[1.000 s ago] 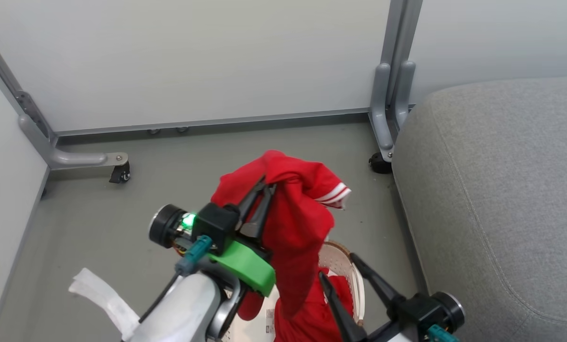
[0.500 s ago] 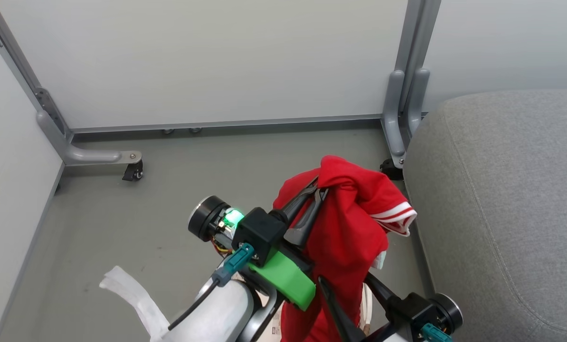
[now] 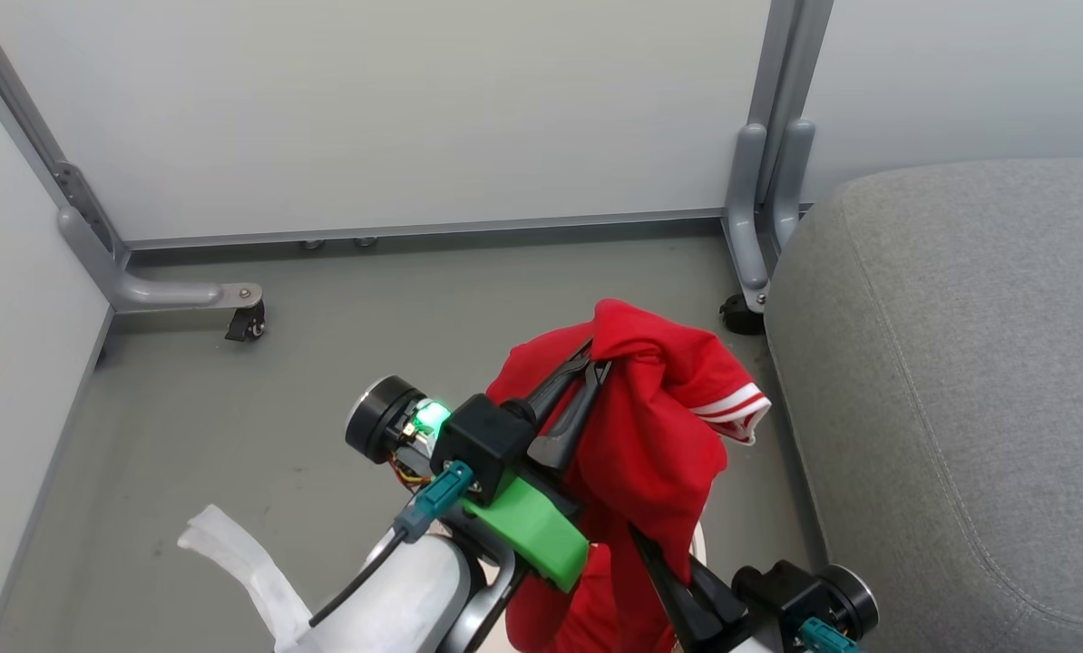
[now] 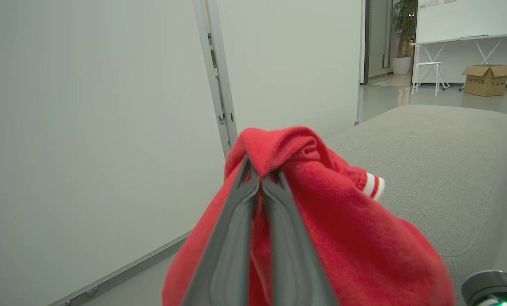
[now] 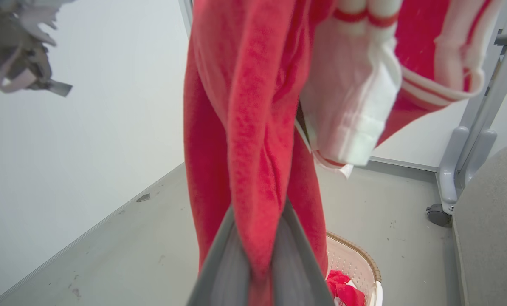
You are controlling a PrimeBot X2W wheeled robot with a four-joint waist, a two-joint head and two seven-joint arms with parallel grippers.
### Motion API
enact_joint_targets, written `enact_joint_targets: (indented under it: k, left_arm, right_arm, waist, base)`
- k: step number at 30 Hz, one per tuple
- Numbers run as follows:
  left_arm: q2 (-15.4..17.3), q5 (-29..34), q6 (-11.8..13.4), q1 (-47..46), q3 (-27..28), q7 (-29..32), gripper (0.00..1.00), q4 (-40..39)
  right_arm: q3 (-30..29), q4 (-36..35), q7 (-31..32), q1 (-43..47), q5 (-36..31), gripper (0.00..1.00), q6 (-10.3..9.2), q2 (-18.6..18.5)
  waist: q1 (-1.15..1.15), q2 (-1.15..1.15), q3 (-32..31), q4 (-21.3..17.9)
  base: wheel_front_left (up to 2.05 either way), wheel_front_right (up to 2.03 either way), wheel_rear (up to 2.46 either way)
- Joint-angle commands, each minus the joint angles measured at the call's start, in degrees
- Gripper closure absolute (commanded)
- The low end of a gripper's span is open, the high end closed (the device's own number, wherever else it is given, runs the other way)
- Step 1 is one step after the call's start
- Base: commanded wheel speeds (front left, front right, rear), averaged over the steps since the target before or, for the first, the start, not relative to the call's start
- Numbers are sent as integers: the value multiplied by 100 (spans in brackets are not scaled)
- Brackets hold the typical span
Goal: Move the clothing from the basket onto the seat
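The right tool (image 3: 639, 537), spread wide beside the hanging cloth a second ago, has closed on the lower folds of the red garment (image 3: 650, 444). The left tool (image 3: 589, 365) stays clamped on the upper bunch, holding the garment above the basket (image 5: 357, 255), where a second red garment (image 5: 342, 291) lies. The left tool should probably let go next, leaving the garment held by the right tool, still over the basket. Compared with the earlier frame, the garment now hangs closer to the seat, its cuff just beside the cushion. The head camera has shifted too.
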Motion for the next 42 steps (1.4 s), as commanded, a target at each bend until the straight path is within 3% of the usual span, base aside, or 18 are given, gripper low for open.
enact_joint_targets:
  k: [1,6,7,8,29,42]
  left_arm:
    - [24,-52,30,-2,14,-20,100,4]
    - [22,-104,50,16,3,9,100,61]
    - [29,-98,41,19,-10,20,31,76]
    - [38,-97,39,20,-19,31,0,92]
    - [112,-172,125,20,-11,-65,0,163]
    - [393,-273,306,280,205,-270,0,224]
  right_arm:
    - [-1,13,-20,-70,2,100,-2,-21]
    - [-21,3,-20,-50,-17,100,-2,-21]
    - [-19,1,-20,-45,-23,100,-2,-21]
    - [-21,-2,-20,-41,-26,100,-2,-21]
    - [-56,-142,-20,-109,-117,100,-1,-19]
    - [-210,-405,-20,-329,-345,100,-1,-20]
  waist:
    - [0,0,3,-6]
    - [0,0,2,-10]
    - [0,0,0,-8]
    - [0,0,0,-6]
    - [0,0,121,-62]
    - [0,0,328,-636]
  base:
    - [0,0,0]
    - [0,0,0]
    - [0,0,0]
    - [0,0,0]
    - [0,0,0]
    - [0,0,0]
